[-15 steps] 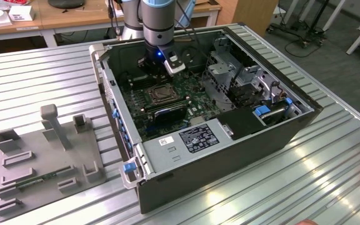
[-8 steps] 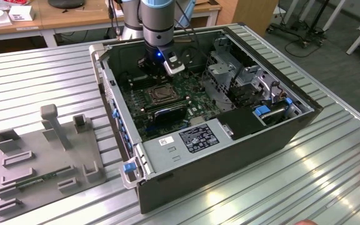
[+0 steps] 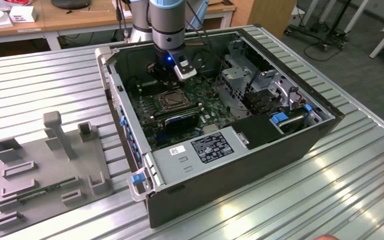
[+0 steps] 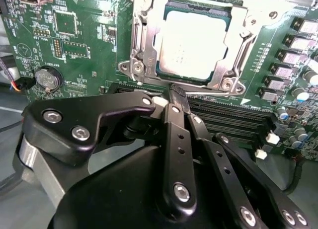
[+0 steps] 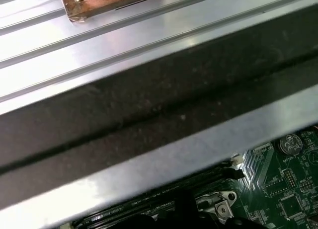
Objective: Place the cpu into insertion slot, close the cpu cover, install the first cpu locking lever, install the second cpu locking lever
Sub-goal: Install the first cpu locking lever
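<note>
The pale silver cpu (image 4: 191,45) lies flat in the insertion slot (image 3: 172,100) on the green motherboard (image 4: 84,45). The silvery cpu cover (image 4: 240,52) is down, framing the chip on all sides. A thin metal lever (image 4: 213,93) runs along the socket edge nearest my fingers. My gripper (image 4: 176,93) is shut, its black fingertips pressed together with nothing seen between them, just off that edge of the socket. In the exterior view the gripper (image 3: 164,82) hangs inside the open computer case, just behind the socket. The first wrist view catches a socket corner (image 5: 218,206).
Long black memory slots (image 4: 233,119) lie beneath the gripper, beside the socket. A coin battery (image 4: 45,77) sits on the board. The case wall (image 5: 149,114) and drive cage (image 3: 245,75) hem in the board. A grey fixture plate (image 3: 45,170) stands on the ribbed metal table (image 3: 352,190).
</note>
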